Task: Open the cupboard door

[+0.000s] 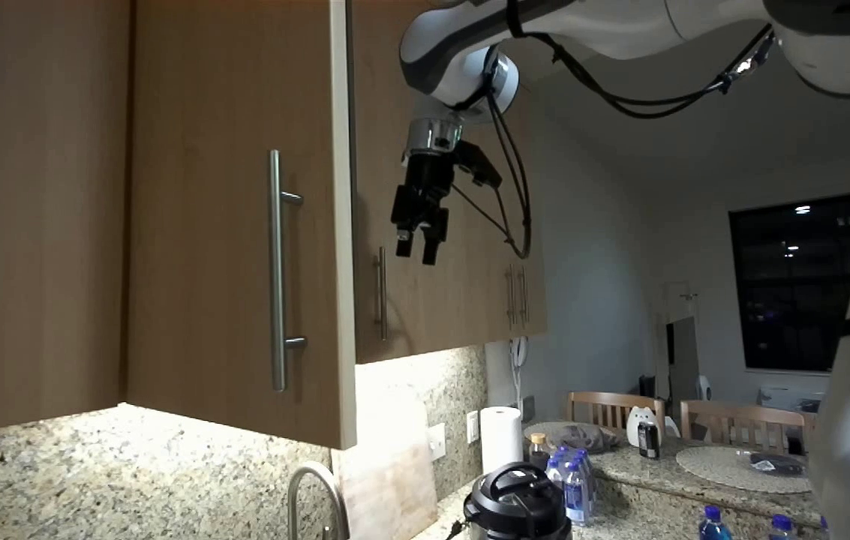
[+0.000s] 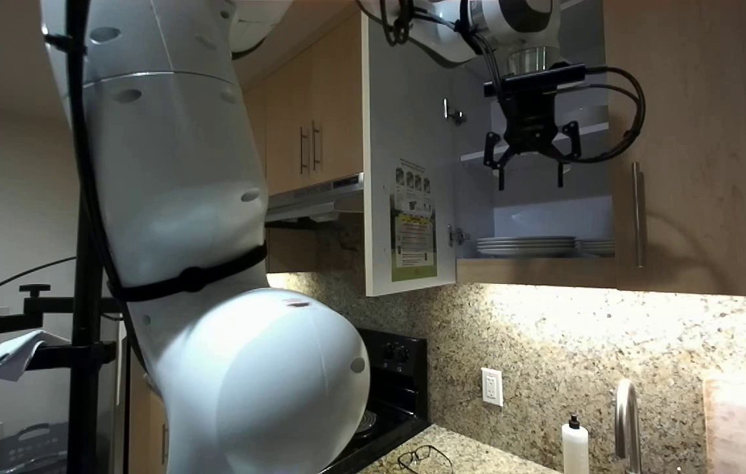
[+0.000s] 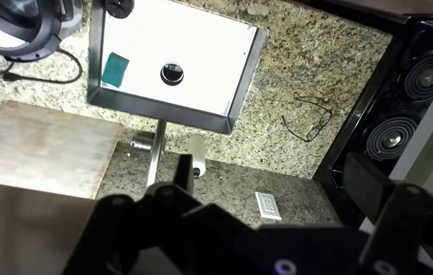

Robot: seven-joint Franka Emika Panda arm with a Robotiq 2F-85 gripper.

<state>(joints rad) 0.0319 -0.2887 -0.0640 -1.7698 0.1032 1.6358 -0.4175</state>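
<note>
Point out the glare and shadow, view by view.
Wrist view: the sink floor is blown out to white, the pincer nearly black; both exterior views: glare on the backsplash; in an exterior view: a curved shadow on the closed cabinet door beside its handle.

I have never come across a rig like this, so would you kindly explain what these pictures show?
The machine is a robot arm with a two-fingered end effector for grasping, which hangs open and holds nothing. Two views are taken from outside the robot; in an exterior view, the cupboard door stands open, with plates inside the cabinet. The wrist view is taken from the arm itself, looking down; the dark parts low in it belong to the end effector. There you see glasses lying on the speckled counter, between the sink and the stove, and a green pad in the sink.
</note>
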